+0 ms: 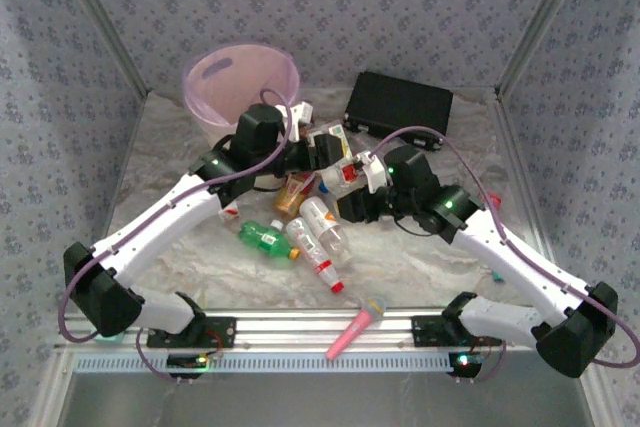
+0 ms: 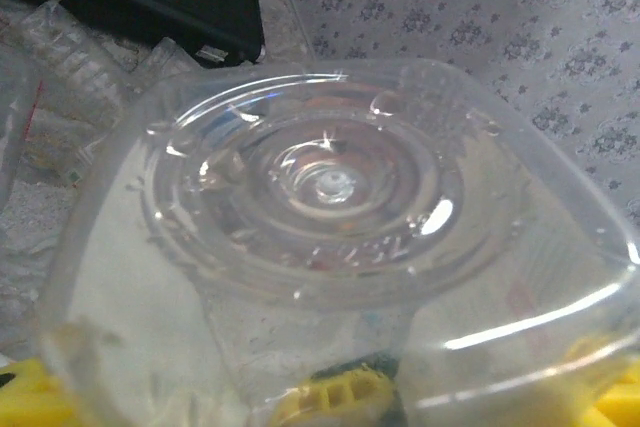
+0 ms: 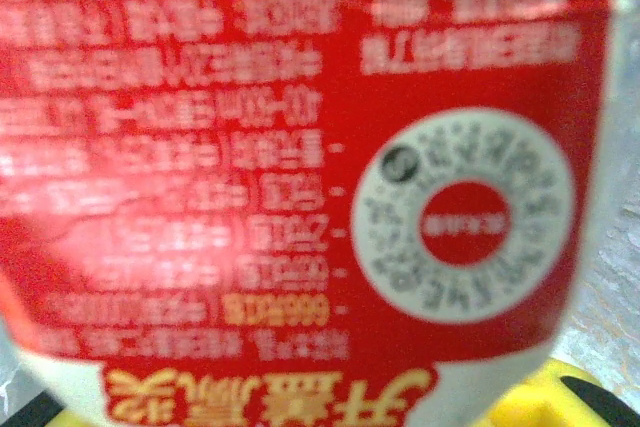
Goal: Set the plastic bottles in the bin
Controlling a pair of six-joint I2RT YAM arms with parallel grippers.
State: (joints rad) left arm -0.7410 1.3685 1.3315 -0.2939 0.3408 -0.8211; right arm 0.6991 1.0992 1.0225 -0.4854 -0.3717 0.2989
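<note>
**Both arms over the bottle heap, just short of the bin**

Nearest me, and farthest from the bin [image 1: 250, 82], a pink microphone [image 1: 355, 327] lies by the near edge of the table [image 1: 420, 257]. Closer to the bin, loose bottles [image 1: 322, 242] lie on their sides. There is a green bottle [image 1: 262, 237] with clear ones beside it, one of them red-capped, and an orange-brown bottle [image 1: 290, 197] closer again to the bin. All of them are outside the bin.

The right gripper [image 1: 360, 177] is right of the bin and on its near side. It is pinched on a red-label bottle [image 3: 300, 147]. From its wrist the label crowds the lens, with a yellow pad [image 3: 560, 397] at the lower right.

The left gripper [image 1: 335, 157] sits between the right one and the bin. From its wrist the base of a clear bottle [image 2: 330, 207] faces the camera, with yellow pads [image 2: 22, 395] at both lower corners. The bottle is therefore between the fingers, but I cannot tell whether they press it or stand off it.

The bin stands upright, mouth up. A black case [image 1: 400, 107] lies flat to its right, apart from it.
</note>
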